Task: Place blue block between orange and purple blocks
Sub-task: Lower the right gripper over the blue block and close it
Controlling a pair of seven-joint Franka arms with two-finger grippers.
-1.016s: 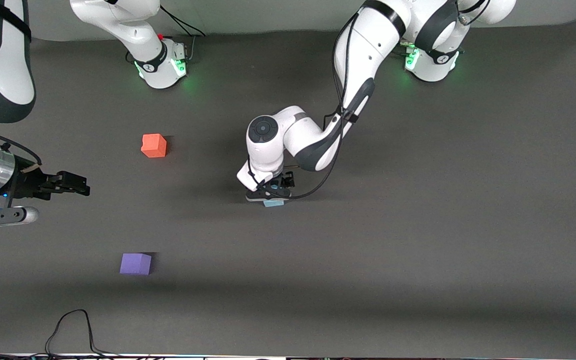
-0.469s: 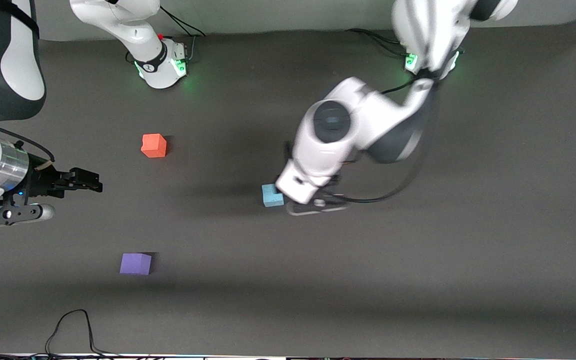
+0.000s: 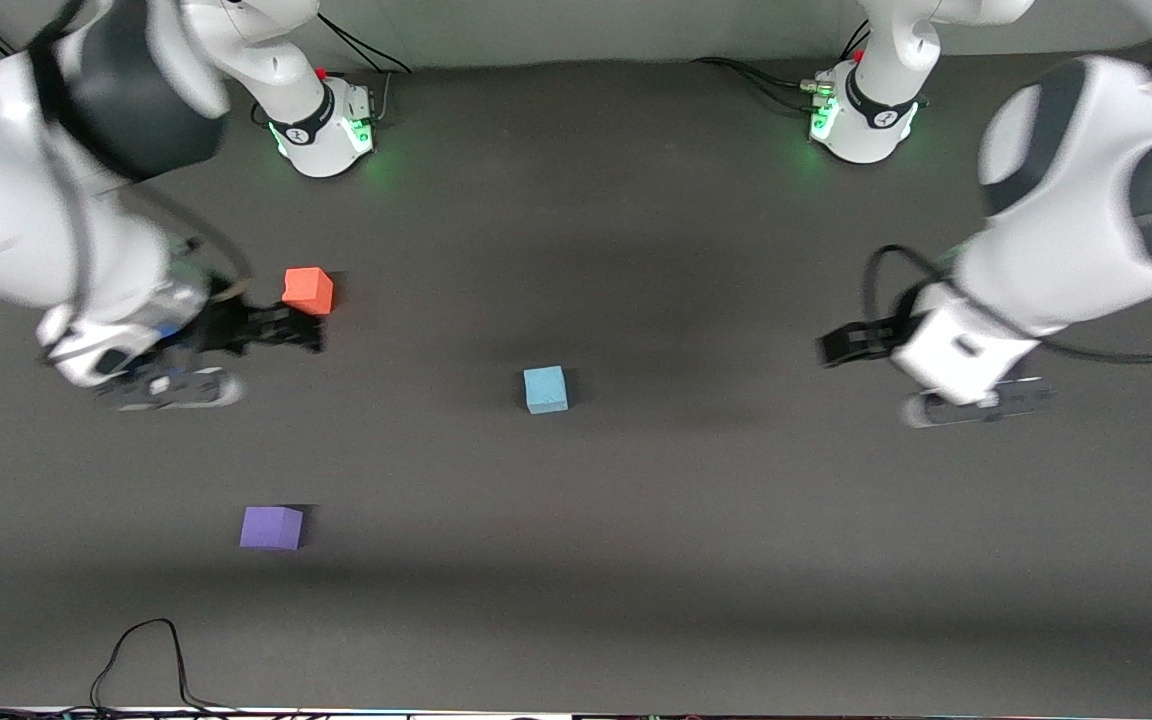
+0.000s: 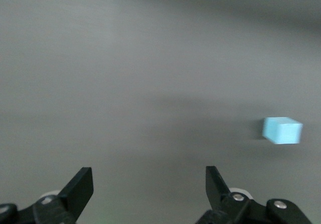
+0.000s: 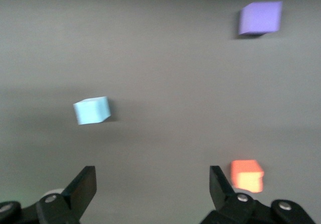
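The blue block (image 3: 546,389) lies free on the table (image 3: 736,560), toward the left arm's end from the right end effector (image 3: 286,330); its fingers stand apart, empty. The left end effector (image 3: 841,347), also spread, is about equally far.

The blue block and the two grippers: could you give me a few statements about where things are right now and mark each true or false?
1. The blue block sits alone on the table, held by no gripper. True.
2. The blue block lies between the orange block and the purple block. False: it lies off to one side, toward the left arm's end.
3. The left gripper is open and empty. True.
4. The right gripper holds the orange block. False: it is open and empty, above the table beside that block.
5. The purple block is nearer the front camera than the orange one. True.
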